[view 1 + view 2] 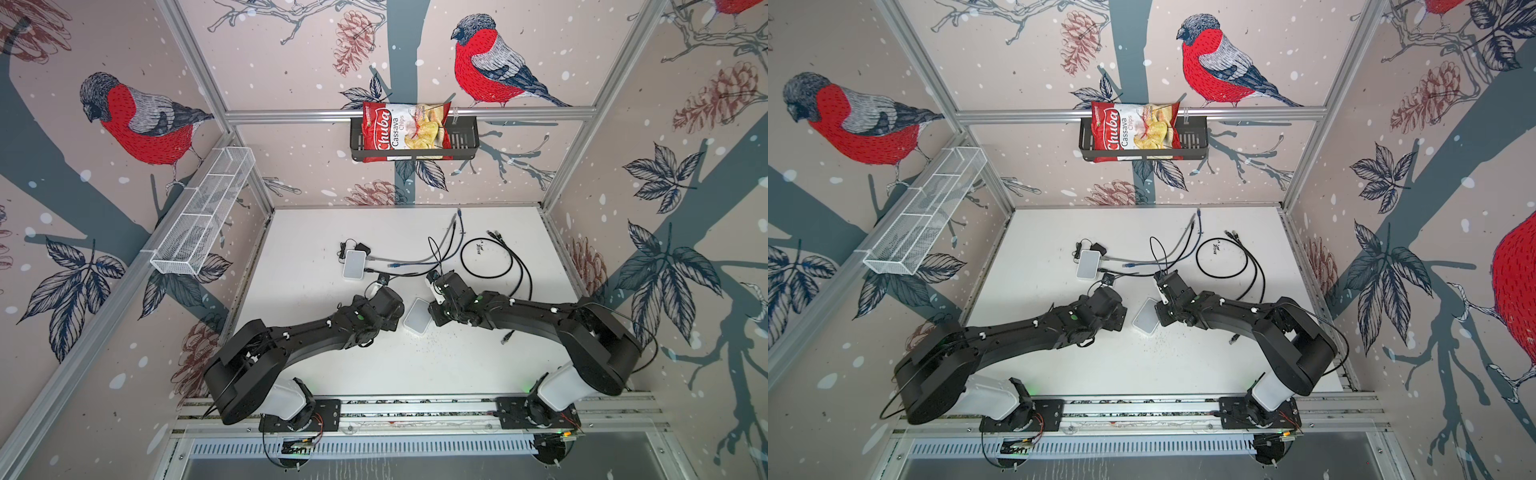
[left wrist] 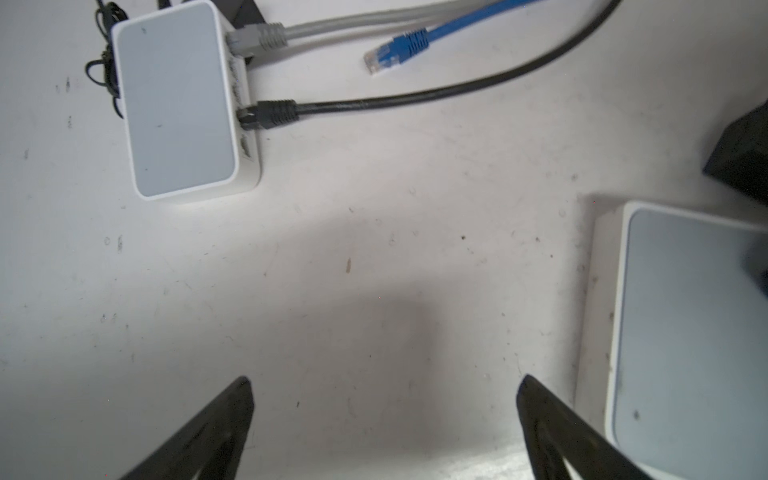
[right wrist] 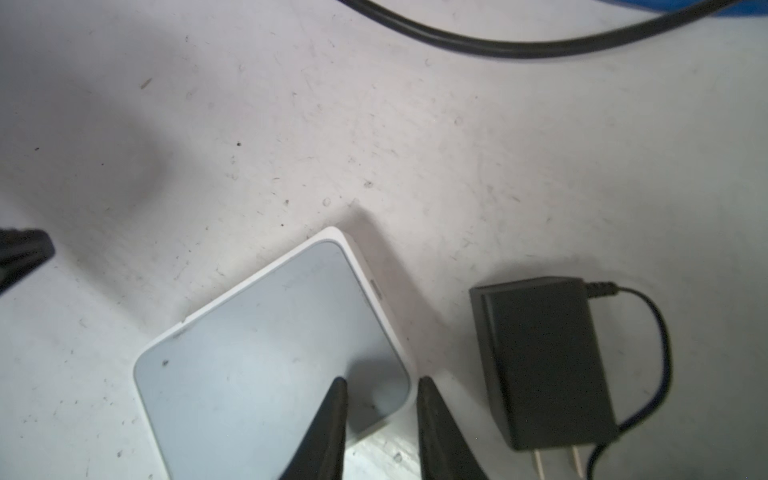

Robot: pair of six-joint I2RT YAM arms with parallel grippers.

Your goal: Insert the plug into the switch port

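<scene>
Two white network switches are pictured on a scuffed table [image 1: 415, 374]. At the far left of a top view, a wire basket [image 1: 199, 216] is fixed to the wall, with nothing visible in it. The left gripper [image 2: 384, 386] is held above bare table, its fingers spread wide with nothing between them. Left of centre in both top views, the far switch [image 1: 354, 264] is already fed by a grey plug [image 2: 257, 37] and a black plug [image 2: 270, 114]. The blue plug [image 2: 392, 52], judged the one to be inserted, is seen loose near them, touching neither. It is expected to be light and rigid, with a brittle latch tab and a springy cable, so the ribbed blue boot is judged the best hold. At top centre, a black shelf basket [image 1: 465, 137] is filled by a chip bag [image 1: 405, 131]. The near switch [image 3: 257, 365], light and likely to slide, is straddled at one corner by the right gripper [image 3: 380, 386], its fingers narrowly parted. Contact cannot be confirmed. A power adapter [image 3: 544, 361] is seen just beside it.
</scene>
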